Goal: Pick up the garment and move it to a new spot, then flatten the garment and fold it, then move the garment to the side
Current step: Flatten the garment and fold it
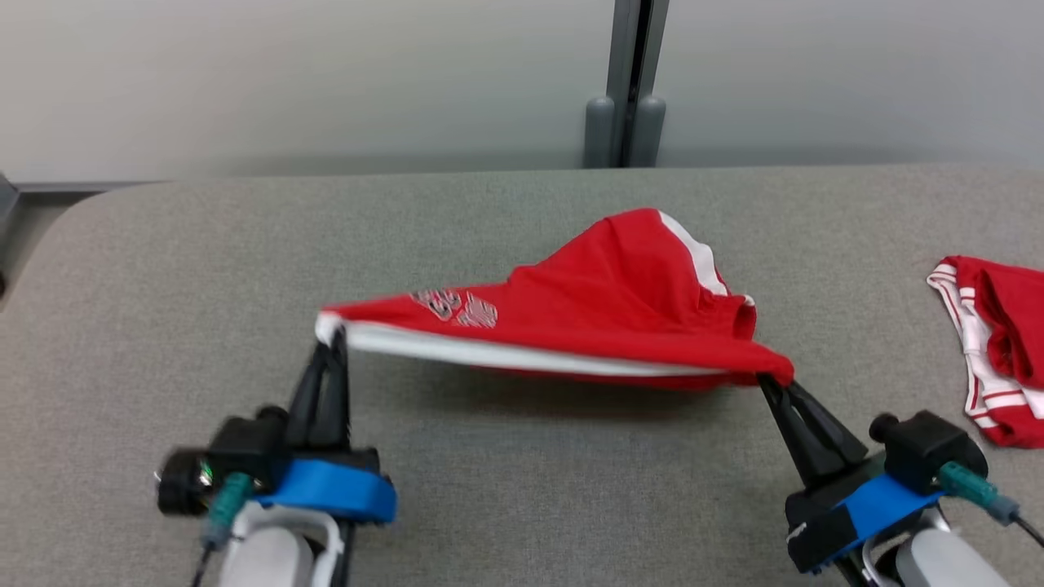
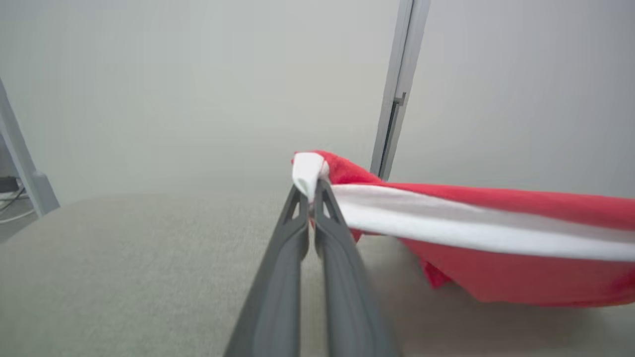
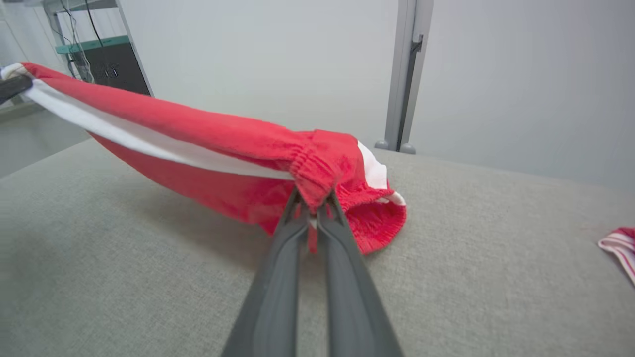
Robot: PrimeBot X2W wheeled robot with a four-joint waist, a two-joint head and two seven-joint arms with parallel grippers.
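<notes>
The garment (image 1: 587, 302) is a pair of red shorts with a white side stripe and a printed logo, stretched above the grey table between both grippers. My left gripper (image 1: 333, 336) is shut on its white-edged left corner (image 2: 306, 171). My right gripper (image 1: 771, 383) is shut on the gathered red waistband corner (image 3: 317, 181). The far part of the garment (image 3: 377, 218) sags down to the table. The stripe (image 2: 471, 228) runs taut away from the left fingers.
A second red and white striped garment (image 1: 995, 350) lies at the table's right edge, also seen as a garment (image 3: 620, 245) in the right wrist view. A grey post (image 1: 626, 90) stands against the pale wall behind. The table's (image 1: 163, 269) left corner is rounded.
</notes>
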